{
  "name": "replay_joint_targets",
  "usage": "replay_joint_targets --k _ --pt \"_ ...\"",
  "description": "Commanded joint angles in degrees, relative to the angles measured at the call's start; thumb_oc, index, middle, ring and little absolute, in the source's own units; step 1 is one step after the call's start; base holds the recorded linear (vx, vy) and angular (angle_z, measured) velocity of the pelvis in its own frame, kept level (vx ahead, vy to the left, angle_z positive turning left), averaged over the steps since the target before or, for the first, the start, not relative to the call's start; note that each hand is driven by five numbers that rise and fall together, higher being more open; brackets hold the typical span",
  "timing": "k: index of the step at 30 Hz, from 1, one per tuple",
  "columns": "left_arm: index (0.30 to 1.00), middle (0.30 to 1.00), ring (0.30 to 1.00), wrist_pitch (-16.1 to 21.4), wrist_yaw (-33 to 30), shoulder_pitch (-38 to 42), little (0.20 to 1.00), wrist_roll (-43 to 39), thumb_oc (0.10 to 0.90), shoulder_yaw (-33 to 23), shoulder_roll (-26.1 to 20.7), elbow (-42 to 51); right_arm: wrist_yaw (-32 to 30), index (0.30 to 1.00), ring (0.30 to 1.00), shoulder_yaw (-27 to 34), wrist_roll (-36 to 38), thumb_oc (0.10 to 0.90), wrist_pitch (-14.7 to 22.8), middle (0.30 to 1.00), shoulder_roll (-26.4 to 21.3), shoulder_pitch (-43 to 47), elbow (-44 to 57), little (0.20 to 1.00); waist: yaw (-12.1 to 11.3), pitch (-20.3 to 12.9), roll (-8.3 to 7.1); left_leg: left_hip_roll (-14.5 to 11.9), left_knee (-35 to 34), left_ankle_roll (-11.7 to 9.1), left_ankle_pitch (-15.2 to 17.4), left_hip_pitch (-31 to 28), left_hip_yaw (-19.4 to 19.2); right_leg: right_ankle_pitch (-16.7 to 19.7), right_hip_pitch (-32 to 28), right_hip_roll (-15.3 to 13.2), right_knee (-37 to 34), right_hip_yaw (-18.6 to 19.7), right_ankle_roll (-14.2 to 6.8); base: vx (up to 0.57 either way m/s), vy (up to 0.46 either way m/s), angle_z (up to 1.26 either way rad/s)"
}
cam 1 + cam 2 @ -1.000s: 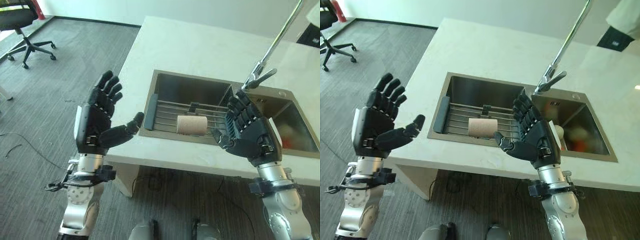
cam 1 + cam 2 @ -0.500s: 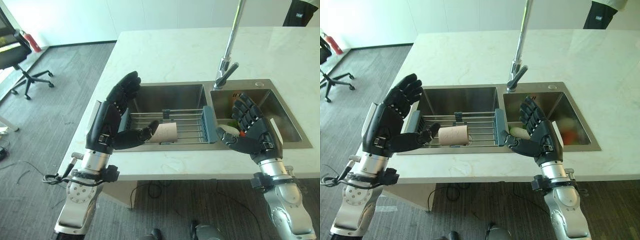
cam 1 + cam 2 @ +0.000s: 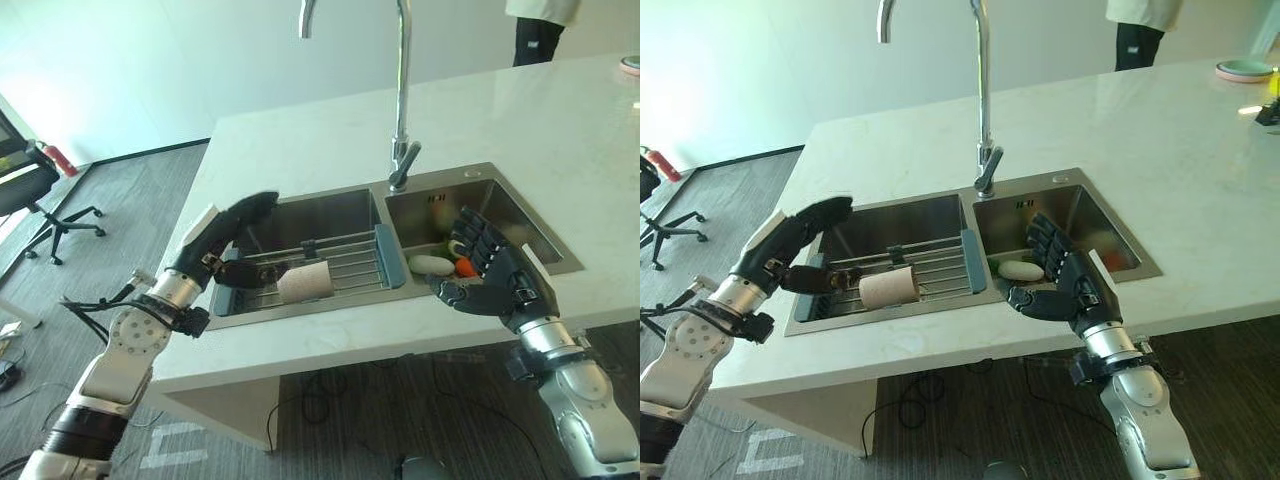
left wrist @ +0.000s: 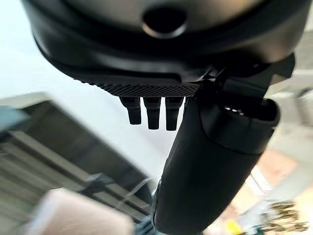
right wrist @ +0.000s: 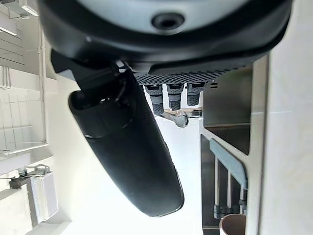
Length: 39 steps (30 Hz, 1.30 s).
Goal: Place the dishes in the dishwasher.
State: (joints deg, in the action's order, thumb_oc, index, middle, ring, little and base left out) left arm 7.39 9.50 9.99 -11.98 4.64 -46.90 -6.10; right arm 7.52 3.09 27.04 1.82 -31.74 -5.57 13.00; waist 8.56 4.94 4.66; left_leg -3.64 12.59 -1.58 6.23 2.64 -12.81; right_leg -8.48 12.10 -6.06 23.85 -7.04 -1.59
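Observation:
A beige cup (image 3: 303,283) lies on its side on a wire rack (image 3: 345,268) set across the left basin of a steel double sink (image 3: 470,183). My left hand (image 3: 232,228) is open, its fingers stretched over the rack's left end, a short way left of the cup (image 4: 63,215). My right hand (image 3: 492,282) is open and held at the front edge of the right basin. In that basin lie a white oblong item (image 3: 430,264) and small orange and green items (image 3: 464,267). Neither hand holds anything.
A tall faucet (image 3: 401,100) rises behind the divider between the basins. The pale stone counter (image 3: 560,140) stretches back and right, with a plate (image 3: 1243,70) at its far right. A person (image 3: 1138,30) stands beyond the counter. An office chair (image 3: 30,190) stands at the left.
The camera has swung, so the whole picture has shifted. My left hand has dropped and reached forward over the rack's left end. My right hand stays open by the right basin.

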Motion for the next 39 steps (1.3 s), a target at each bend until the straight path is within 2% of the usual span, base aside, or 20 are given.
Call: replay_joint_targets --k 1,8,14,24,35,39 --pt "0.900 0.900 0.900 2.5 -0.6 8.3 0.900 0.5 0.800 -2.4 -1.4 2.3 2.2 0.900 0.900 2.9 0.6 0.800 4.6 0.900 -0.5 7.0 4.2 0.900 0.8 -1.9 -0.62 -0.9 4.6 0.4 7.4 -2.2 -3.6 1.5 -4.8 0.3 -6.7 -0.5 -4.9 0.00 0.039 -0.13" --pt "0.900 0.900 0.900 1.1 1.7 13.8 0.900 0.7 0.800 1.7 -3.4 -10.4 4.5 0.900 0.900 3.5 1.5 0.800 3.9 0.900 -2.6 7.6 3.6 0.900 3.4 -1.9 0.16 -1.0 4.6 0.6 8.1 -3.6 -5.7 1.4 -5.0 0.9 -6.7 1.4 -5.3 0.01 0.041 -0.15" --pt "0.900 0.900 0.900 0.8 3.0 17.3 0.900 0.3 0.800 3.6 -4.2 -16.9 6.2 0.900 0.900 4.5 1.8 0.800 3.7 0.900 -3.3 7.2 3.0 0.900 5.3 -1.9 0.56 -1.1 4.6 0.8 8.5 -4.3 -7.5 1.7 -4.5 1.4 -6.7 2.9 -5.6 -0.01 0.027 -0.17" --pt "0.900 0.900 0.900 -0.6 4.6 19.4 0.900 0.6 0.800 5.1 -4.0 -21.4 7.7 0.900 0.900 5.8 2.2 0.800 3.2 0.900 -3.9 6.3 2.9 0.900 6.9 -2.1 0.82 -1.1 4.6 1.2 9.0 -4.9 -9.5 2.1 -3.9 1.9 -6.7 3.9 -6.0 -0.01 0.005 -0.10" --pt "0.900 0.900 0.900 -6.2 11.2 18.6 0.900 2.0 0.800 7.2 -4.8 -23.0 8.4 0.900 0.900 6.3 1.9 0.800 2.3 0.900 -4.1 5.8 3.1 0.900 7.2 -2.0 1.27 -0.8 4.6 1.4 9.0 -5.1 -10.1 2.4 -3.9 1.9 -6.7 4.5 -6.3 0.00 0.013 -0.06" --pt "0.900 0.900 0.900 -7.2 13.0 18.8 0.900 2.4 0.800 7.6 -5.1 -24.1 8.6 0.900 0.900 6.5 2.0 0.800 2.1 0.900 -4.6 6.0 2.7 0.900 7.1 -2.0 1.21 -0.7 4.6 1.4 8.9 -5.0 -9.9 2.5 -3.9 1.9 -6.7 4.7 -6.4 0.00 0.008 0.00"
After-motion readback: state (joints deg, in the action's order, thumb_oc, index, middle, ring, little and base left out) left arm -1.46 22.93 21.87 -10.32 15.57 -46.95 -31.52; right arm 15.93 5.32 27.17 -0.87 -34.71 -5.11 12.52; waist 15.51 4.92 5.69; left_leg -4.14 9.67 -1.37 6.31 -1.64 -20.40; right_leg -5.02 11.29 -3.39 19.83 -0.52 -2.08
